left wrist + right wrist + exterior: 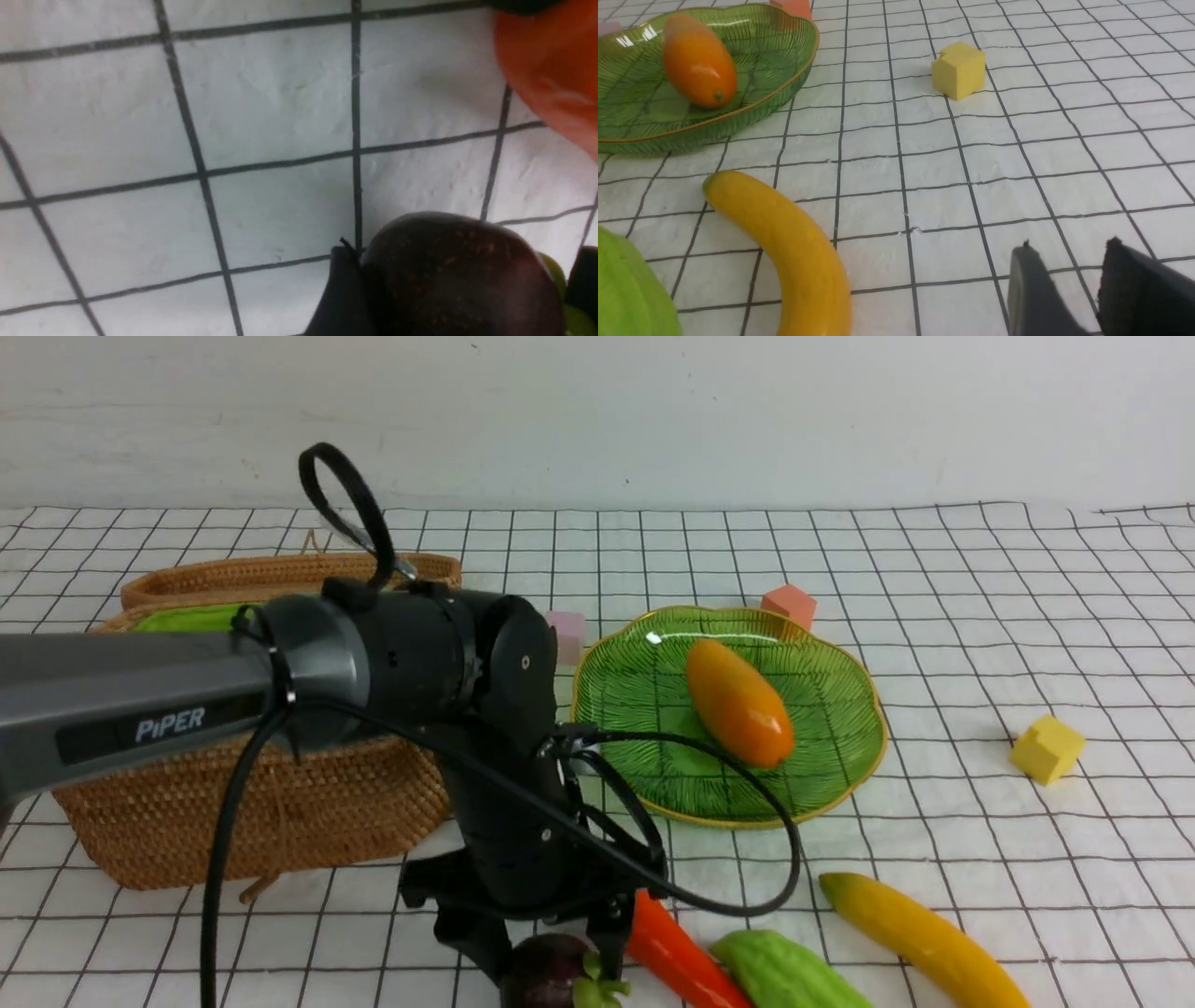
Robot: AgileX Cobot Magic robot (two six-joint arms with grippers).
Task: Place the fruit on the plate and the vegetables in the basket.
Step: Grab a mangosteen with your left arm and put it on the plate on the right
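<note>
My left gripper (551, 959) is low at the table's front edge, shut on the dark purple mangosteen (553, 973). In the left wrist view the mangosteen (458, 275) fills the gap between the fingers. The orange carrot (677, 957) lies just right of it, then the pale green gourd (794, 975) and the yellow banana (934, 943). The mango (738, 702) lies on the green glass plate (840, 709). The wicker basket (280, 812) stands at the left, behind my left arm. The radish is hidden. My right gripper (1069, 266) is empty, its fingers slightly apart above bare cloth, right of the banana (794, 252).
A yellow foam cube (1047, 749) sits right of the plate, a salmon cube (789, 605) behind it, a pink cube (565, 635) at its back left. The basket's lid (280, 574) lies open behind it. Gridded white cloth covers the table.
</note>
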